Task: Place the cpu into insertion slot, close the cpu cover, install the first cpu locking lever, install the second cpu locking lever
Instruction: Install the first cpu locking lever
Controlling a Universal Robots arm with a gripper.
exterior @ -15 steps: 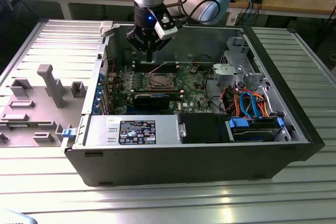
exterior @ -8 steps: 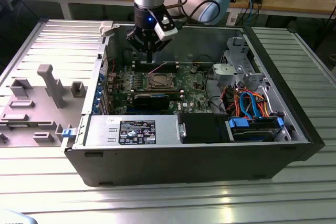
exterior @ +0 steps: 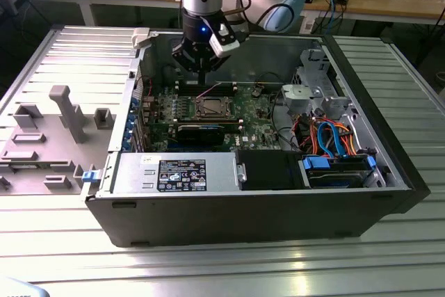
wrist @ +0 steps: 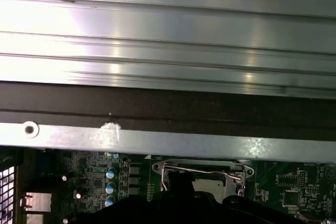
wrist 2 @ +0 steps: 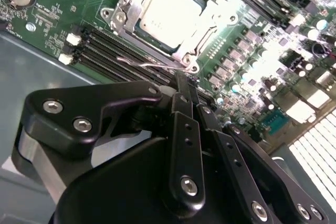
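The cpu [wrist 2: 168, 9] lies flat in the insertion slot [exterior: 211, 108] on the green motherboard, its silver top showing. Over it, the cpu cover [wrist 2: 122, 17] is folded down, framing the chip. A thin wire locking lever [wrist 2: 142, 64] runs along the socket's edge toward my fingertips; in the first wrist view the lever [wrist: 199, 170] crosses the socket side. My gripper [wrist 2: 184, 80] hangs just above that edge of the socket, inside the case [exterior: 201, 78]. Its black fingers are pressed together, the tips beside the lever, short of its free end. Whether they pinch the wire is hidden.
Long black memory slots [wrist 2: 105, 43] lie beside the socket. The case's metal wall [wrist: 157, 140] stands close behind it. A power supply [exterior: 174, 172] and a drive bay with blue cables [exterior: 334, 144] fill the near side. A grey fixture [exterior: 62, 113] sits at the exterior view's left.
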